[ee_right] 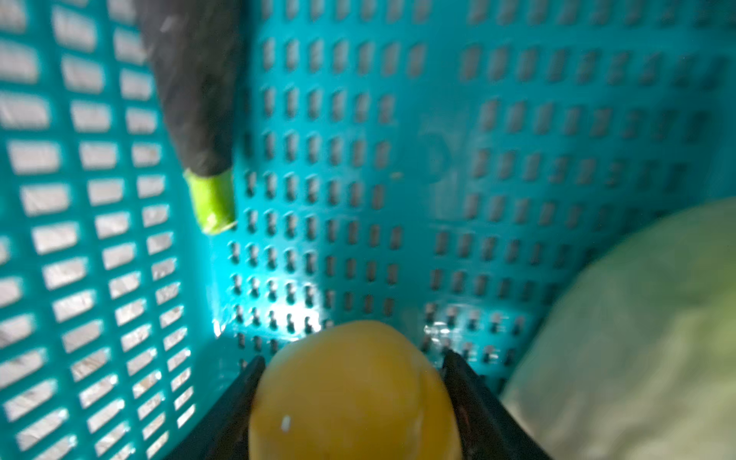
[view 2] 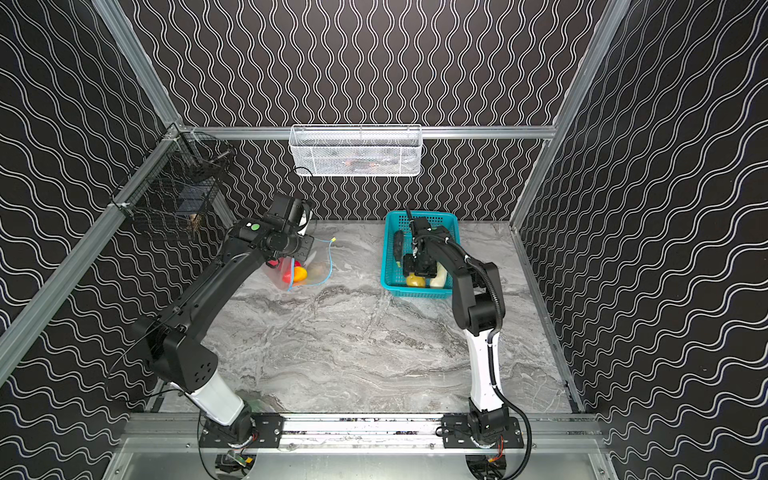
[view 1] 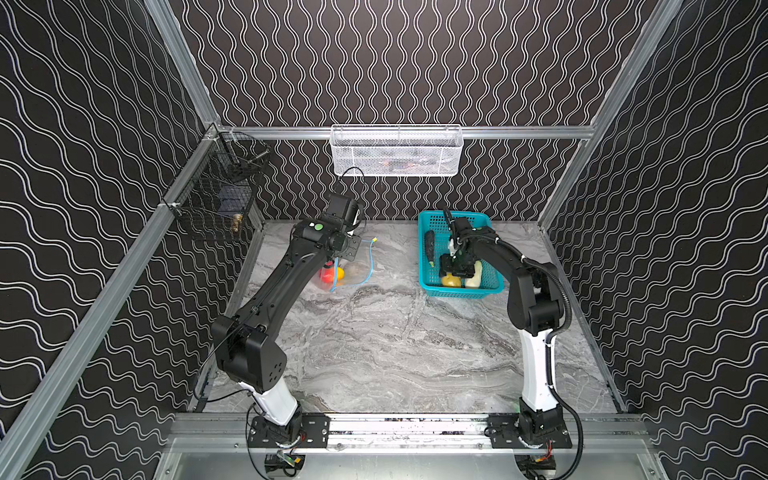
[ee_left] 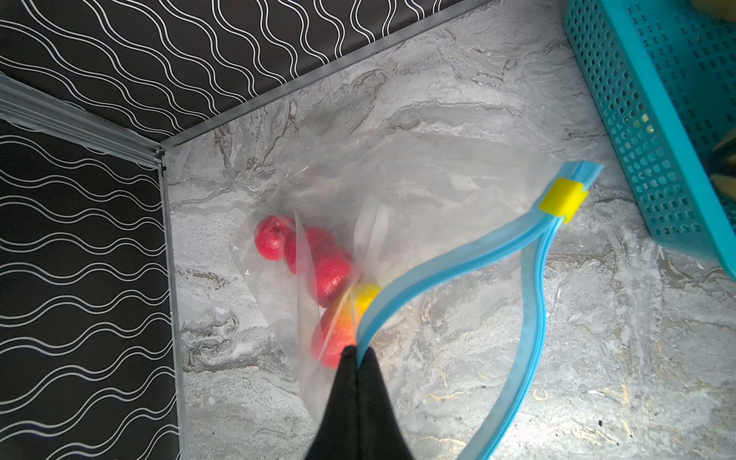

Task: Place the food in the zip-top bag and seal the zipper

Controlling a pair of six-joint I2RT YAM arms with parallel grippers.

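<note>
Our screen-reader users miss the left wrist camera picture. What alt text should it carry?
The shut left gripper pinches the light-blue zipper strip of a clear zip-top bag, its mouth open above a marble table. Red tomatoes and a yellow-orange piece lie inside; a yellow slider sits at the strip's end, a teal basket nearby.

Teal perforated basket (ee_right: 358, 119), yellow potato (ee_right: 350, 390). Red tomatoes (ee_left: 330, 275) show through the clear bag (ee_left: 438, 179); its zipper (ee_left: 458, 259) light blue, slider (ee_left: 563, 199) yellow.

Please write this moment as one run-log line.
left gripper: shut on zipper, zip-top bag mouth open | right gripper: shut on yellow potato in teal basket | tomatoes in bag
</note>
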